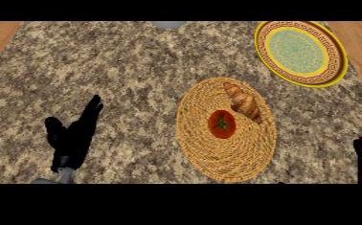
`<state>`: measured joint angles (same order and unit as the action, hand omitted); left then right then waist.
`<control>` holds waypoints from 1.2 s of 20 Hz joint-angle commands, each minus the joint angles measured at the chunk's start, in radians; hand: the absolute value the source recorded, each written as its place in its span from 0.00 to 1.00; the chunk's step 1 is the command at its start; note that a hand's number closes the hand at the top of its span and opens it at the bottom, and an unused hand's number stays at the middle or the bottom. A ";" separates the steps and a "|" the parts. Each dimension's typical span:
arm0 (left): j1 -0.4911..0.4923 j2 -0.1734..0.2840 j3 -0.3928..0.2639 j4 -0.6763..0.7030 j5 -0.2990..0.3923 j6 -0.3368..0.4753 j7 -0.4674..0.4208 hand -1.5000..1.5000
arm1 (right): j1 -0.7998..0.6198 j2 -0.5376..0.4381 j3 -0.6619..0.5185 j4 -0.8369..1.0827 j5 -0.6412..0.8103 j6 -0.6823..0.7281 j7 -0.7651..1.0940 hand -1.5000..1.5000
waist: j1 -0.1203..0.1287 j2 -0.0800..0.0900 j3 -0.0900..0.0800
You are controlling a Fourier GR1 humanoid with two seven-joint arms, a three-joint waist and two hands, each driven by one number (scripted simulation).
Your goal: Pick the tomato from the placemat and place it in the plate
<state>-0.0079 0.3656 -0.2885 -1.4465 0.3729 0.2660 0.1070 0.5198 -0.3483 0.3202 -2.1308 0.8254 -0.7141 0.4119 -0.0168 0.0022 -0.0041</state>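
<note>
A red tomato (pixel 222 124) with a green stem lies near the middle of a round woven placemat (pixel 226 162) at the lower right of the counter. The plate (pixel 273 62), yellow-rimmed with a brown patterned band and a pale green centre, sits at the far right, beyond the placemat. My left hand (pixel 73 135) rests open at the lower left, fingers pointing up, well away from the tomato. Only a dark sliver of my right hand (pixel 357 148) shows at the right edge, level with the placemat.
A croissant (pixel 244 103) lies on the placemat just above and right of the tomato. The counter is speckled granite (pixel 134 75), with wooden strips at the far corners. A grey object (pixel 168 24) peeks in at the top edge.
</note>
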 commanded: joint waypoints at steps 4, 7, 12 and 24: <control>-0.016 -0.055 -0.035 0.034 -0.002 0.000 0.030 0.50 | -0.026 0.153 0.145 -0.097 0.377 0.286 0.339 0.00 | 0.024 0.006 -0.004; -0.006 -0.042 -0.047 0.023 -0.018 -0.018 0.040 0.50 | -0.186 0.265 0.173 -0.048 0.507 0.432 0.481 0.00 | 0.038 0.005 0.000; -0.003 -0.063 -0.034 0.001 -0.030 0.004 0.048 0.50 | -0.394 0.344 0.283 0.055 0.661 0.572 0.731 0.00 | 0.032 -0.001 0.002; -0.001 -0.086 0.004 0.044 -0.046 -0.051 0.047 0.50 | -0.625 0.348 0.318 0.331 0.490 0.484 0.880 0.00 | 0.023 -0.001 0.004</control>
<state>-0.0256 0.3037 -0.2739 -1.4322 0.3253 0.2352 0.1438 -0.0295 -0.0095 0.6180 -1.8580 1.3447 -0.1906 1.1170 0.0089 -0.0031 0.0053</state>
